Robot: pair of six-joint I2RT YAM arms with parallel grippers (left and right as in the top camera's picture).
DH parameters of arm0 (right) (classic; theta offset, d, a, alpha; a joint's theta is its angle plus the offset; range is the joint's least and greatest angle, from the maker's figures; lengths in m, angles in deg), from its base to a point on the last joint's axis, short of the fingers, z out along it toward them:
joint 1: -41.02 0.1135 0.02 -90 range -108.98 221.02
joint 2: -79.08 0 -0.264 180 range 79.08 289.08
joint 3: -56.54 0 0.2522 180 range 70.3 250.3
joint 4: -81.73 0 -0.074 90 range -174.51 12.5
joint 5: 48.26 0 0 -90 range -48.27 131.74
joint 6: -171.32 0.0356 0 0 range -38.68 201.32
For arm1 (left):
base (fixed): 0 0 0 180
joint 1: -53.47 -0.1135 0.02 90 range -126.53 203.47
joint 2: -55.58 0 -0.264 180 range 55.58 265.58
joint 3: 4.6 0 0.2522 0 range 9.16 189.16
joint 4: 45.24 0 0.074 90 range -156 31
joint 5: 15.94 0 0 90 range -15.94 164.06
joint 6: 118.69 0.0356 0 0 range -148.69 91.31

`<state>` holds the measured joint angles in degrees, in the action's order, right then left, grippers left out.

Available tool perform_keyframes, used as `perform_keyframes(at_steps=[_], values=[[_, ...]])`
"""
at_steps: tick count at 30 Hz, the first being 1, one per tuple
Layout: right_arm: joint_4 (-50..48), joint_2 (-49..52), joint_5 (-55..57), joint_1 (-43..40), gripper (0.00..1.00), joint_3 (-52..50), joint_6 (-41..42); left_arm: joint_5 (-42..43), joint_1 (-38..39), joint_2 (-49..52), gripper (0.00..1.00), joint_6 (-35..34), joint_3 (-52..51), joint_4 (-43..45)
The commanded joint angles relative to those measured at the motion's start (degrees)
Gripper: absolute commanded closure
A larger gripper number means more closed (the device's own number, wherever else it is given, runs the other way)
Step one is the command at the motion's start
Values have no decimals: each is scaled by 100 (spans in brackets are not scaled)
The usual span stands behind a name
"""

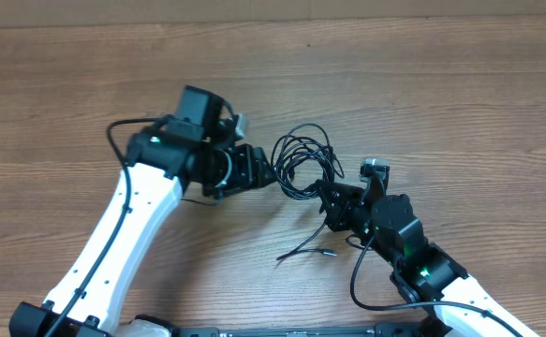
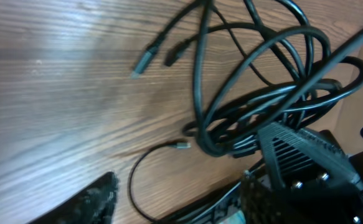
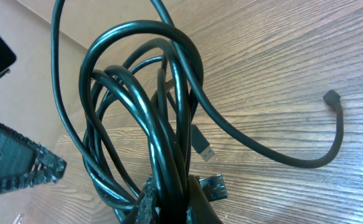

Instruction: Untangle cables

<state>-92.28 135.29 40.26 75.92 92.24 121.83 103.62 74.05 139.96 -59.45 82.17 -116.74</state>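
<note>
Pinched black fingers of the right gripper (image 3: 172, 202) fill the bottom of its wrist view, clamped tight on a bunch of thin black flexible cables (image 3: 162, 149) whose loops rise out of the grip and fan outward. Just beside the grip show a flat silver plug (image 3: 204, 151) and a wider blue-tongued plug (image 3: 213, 186). One strand curves away over the pale wood-grain table (image 3: 281, 56) to a small black plug (image 3: 332, 98). From overhead the bundle (image 1: 305, 159) sits near the middle of the table, well clear of its far edge, between the two grippers. The right gripper (image 1: 333, 201) holds the side nearer the front edge. The left gripper (image 1: 258, 173) is at the bundle's left side, and whether it touches the loops cannot be told. A loose strand (image 1: 301, 248) trails on the wood toward the front edge. In the left wrist view the left gripper (image 2: 172, 199) has its jaws partway apart with nothing clamped, and only a thin cable loop lying on the table shows in the gap. Two loose plug ends (image 2: 145, 60) lie on bare wood well apart from it.
</note>
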Motion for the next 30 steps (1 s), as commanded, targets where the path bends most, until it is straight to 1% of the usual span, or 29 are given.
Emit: perform_keyframes(at_steps=[1, 4, 5, 7, 11, 14, 17, 21, 24, 27, 30], values=[[-52, -15, -94, -24, 96, 42, 11, -348, 319, -11, 41, -953, -162, 254], [-17, -15, -208, -24, 96, 42, 11, -767, 573, 50, 48, -1493, -251, 675], [4, -15, -212, -24, 96, 42, 13, -874, 647, 76, 53, -1685, -278, 758], [0, -15, -334, -24, 96, 42, 13, -1080, 791, 157, 57, -2124, -319, 841], [4, -15, -420, -24, 96, 42, 11, -1266, 1027, 380, 60, -2586, -328, 872], [0, -15, -420, -24, 96, 42, 13, -1261, 1187, 625, 68, -2857, -328, 918], [4, -15, -417, -24, 96, 42, 11, -1263, 1285, 855, 96, -2927, -328, 973], [173, -15, -330, -26, 96, 42, 9, -1311, 1252, 1001, 95, -2898, -328, 1001], [481, -15, 138, -26, 96, 42, 9, -1285, 1152, 938, 96, -2796, -299, 1010], [619, -15, 291, -24, 96, 35, -33, -859, 1021, 776, 96, -2728, -289, 1126], [640, -15, 262, -17, 96, 20, -37, -216, 874, 651, 95, -2415, -289, 1390]])
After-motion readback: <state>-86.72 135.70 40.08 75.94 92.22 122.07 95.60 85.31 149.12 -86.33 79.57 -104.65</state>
